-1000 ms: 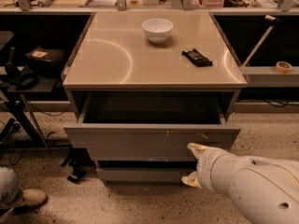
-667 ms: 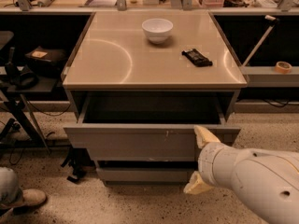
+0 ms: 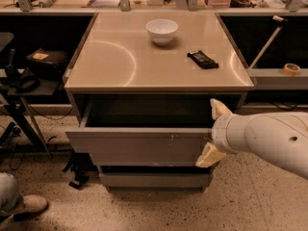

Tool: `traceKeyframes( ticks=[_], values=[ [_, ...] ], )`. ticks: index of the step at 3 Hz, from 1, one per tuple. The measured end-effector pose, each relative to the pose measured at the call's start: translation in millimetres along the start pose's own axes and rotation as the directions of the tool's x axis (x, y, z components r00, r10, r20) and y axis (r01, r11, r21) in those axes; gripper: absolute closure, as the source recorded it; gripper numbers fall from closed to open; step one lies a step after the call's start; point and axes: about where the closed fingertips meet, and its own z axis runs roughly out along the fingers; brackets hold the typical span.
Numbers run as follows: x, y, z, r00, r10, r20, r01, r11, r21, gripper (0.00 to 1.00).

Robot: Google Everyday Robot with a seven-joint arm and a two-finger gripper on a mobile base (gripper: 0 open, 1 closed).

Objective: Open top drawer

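Observation:
The top drawer [image 3: 139,146] is a wide flat grey front under the tan cabinet top, pulled partly out so its dark box interior [image 3: 149,112] shows. Small pale scratch marks sit right of its centre. My gripper [image 3: 214,132] is at the drawer's right end, on the white forearm that comes in from the lower right. Its two pale fingers are spread apart: the upper fingertip [image 3: 219,108] is over the drawer's open right corner, the lower one [image 3: 209,155] is in front of the drawer front's right edge. The gripper holds nothing.
A white bowl [image 3: 161,31] and a flat black object [image 3: 202,59] lie on the cabinet top [image 3: 120,61]. A narrower lower drawer front [image 3: 154,179] is below. Dark shelves flank the cabinet, a tape roll [image 3: 290,69] sits on the right. A shoe [image 3: 24,206] is at lower left.
My gripper has moved up and to the right along the drawer front, and its fingers have spread wider. The drawer has not visibly moved.

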Motion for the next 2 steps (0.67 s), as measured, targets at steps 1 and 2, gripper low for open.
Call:
traceKeyframes(
  ticks=[1,2],
  values=[
    [0.0,0.1,0.0,1.0,0.0,0.0,0.0,1.0,0.0,0.0],
    [-6.2,0.9,17.7,1.0,-0.006,-0.007,0.006,0.9998,-0.018,0.0]
  ],
)
